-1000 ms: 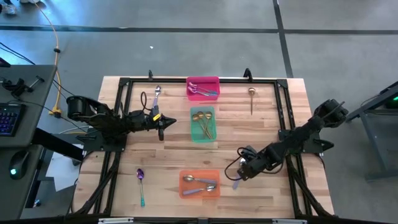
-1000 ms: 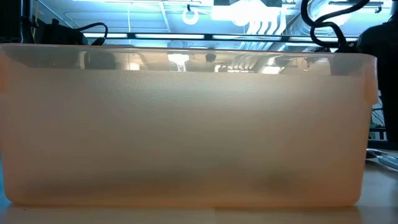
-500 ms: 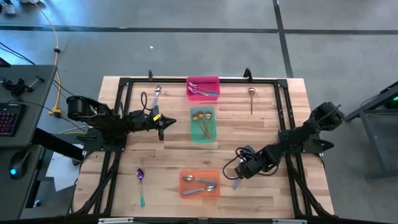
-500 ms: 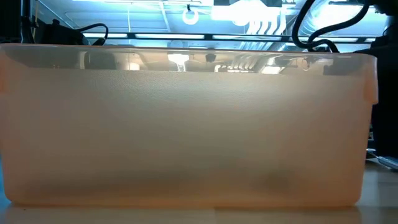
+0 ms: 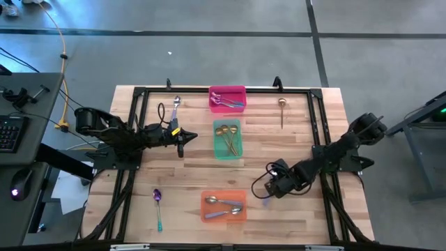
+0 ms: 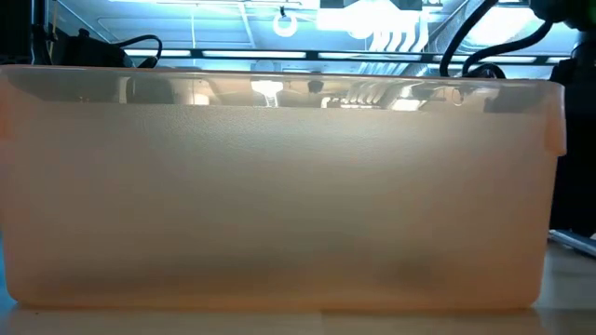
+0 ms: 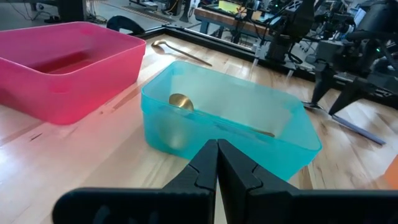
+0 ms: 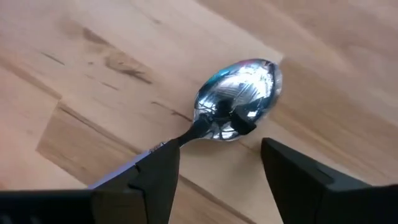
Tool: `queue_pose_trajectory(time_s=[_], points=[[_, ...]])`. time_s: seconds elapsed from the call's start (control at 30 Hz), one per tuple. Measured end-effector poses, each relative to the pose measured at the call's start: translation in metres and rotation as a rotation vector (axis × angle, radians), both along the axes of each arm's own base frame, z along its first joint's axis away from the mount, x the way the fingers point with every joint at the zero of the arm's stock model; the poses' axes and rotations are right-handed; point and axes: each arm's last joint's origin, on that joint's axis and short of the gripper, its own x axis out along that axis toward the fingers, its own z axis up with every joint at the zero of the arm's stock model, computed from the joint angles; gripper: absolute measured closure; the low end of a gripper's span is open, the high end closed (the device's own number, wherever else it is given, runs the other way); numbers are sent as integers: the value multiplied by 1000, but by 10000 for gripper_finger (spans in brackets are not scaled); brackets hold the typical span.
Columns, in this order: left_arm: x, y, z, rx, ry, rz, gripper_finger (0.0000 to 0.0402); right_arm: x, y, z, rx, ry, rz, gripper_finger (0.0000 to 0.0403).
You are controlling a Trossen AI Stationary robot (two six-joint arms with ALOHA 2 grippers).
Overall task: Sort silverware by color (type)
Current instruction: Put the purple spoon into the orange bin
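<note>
My right gripper (image 5: 269, 192) hangs open over a silver spoon with a lavender handle (image 5: 264, 202) that lies flat on the table, right of the orange bin. In the right wrist view its fingers (image 8: 157, 177) stand on either side of the spoon's neck, and the shiny bowl (image 8: 239, 99) lies just beyond them. The handle runs under one finger; I cannot tell whether they touch. My left gripper (image 5: 180, 141) waits shut above the table, left of the green bin (image 7: 230, 127).
The pink bin (image 5: 227, 97) holds purple spoons, the green bin (image 5: 228, 138) gold ones, and the orange bin (image 5: 224, 206) silver ones. Loose on the table lie a silver spoon (image 5: 175, 106), a gold spoon (image 5: 281, 110) and a purple spoon with a teal handle (image 5: 157, 207). The orange bin's wall (image 6: 279, 195) fills the low view.
My right gripper has drawn back a little toward the table's right and far side, staying over the lavender-handled spoon. The spoon lies where it was.
</note>
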Motion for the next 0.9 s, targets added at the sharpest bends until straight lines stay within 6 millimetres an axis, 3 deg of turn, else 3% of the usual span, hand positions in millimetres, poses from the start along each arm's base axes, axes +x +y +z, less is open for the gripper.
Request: queue_pose_trajectory(time_s=[0.3, 0.63, 0.9], points=[[0, 0, 0, 0, 1, 0, 401, 6, 1, 21, -10, -93, -15, 192], [0, -2, 0, -2, 2, -9, 401, 10, 1, 4, -23, -18, -26, 192], [1, -3, 0, -2, 2, -14, 401, 14, -5, 2, -57, -5, -8, 207]])
